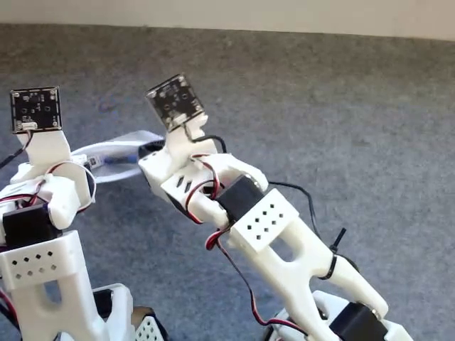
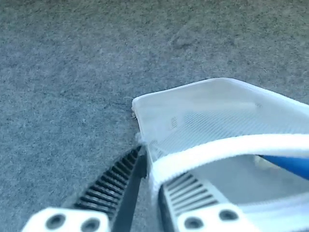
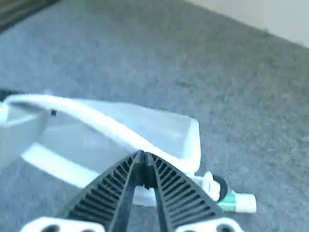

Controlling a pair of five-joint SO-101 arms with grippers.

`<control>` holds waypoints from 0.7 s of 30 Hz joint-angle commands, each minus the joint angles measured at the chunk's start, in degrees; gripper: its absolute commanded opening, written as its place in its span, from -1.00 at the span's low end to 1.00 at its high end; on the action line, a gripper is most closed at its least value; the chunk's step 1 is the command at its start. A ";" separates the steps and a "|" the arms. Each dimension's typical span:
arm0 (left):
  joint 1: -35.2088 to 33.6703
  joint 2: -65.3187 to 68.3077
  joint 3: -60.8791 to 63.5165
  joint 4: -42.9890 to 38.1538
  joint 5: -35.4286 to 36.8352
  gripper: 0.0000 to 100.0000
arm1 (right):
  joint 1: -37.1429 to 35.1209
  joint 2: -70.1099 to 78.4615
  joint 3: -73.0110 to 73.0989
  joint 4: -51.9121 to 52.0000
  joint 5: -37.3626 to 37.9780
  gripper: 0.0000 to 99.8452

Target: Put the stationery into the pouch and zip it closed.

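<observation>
1. Where the two arms meet over the grey mat [image 1: 334, 106], the pouch [image 1: 114, 148] lies at about 9 o'clock from the middle of the high view. It is a translucent white mesh bag with a white zip band [image 2: 231, 147] along its mouth.
2. The left arm [image 1: 43, 234] rises at 8 o'clock in the high view. The right arm [image 1: 284, 241] stretches in from 5 o'clock toward 10 o'clock, and the pouch sits between their wrists.
3. The left gripper [image 2: 145, 155] is clenched on the pouch. In its wrist view two black ribbed fingers close on the corner where the zip band starts.
4. A blue item [image 2: 289, 166] lies inside the pouch, just under the zip band. The band arches up off the lower wall, so the mouth stands open there.
5. The right gripper [image 3: 143, 155] is clenched too, its two black ribbed fingers [image 3: 178, 193] meeting tip to tip right at the pouch's rim. Whether they pinch the rim or a zip pull, I cannot tell.
6. A white stick [image 3: 236, 203] with a green band and a black ring lies on the mat outside the pouch, just beside its corner. It is partly behind the right gripper's fingers.
</observation>
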 commanded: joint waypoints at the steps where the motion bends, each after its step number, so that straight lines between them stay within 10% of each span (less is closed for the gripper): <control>1: 1.36 -0.48 -0.57 0.18 -0.44 -0.98 | -1.98 5.76 -0.40 3.65 3.69 -0.98; 21: 1.36 -0.48 -0.57 0.00 -0.44 -0.98 | -1.98 -9.36 -1.63 3.74 -1.49 -0.99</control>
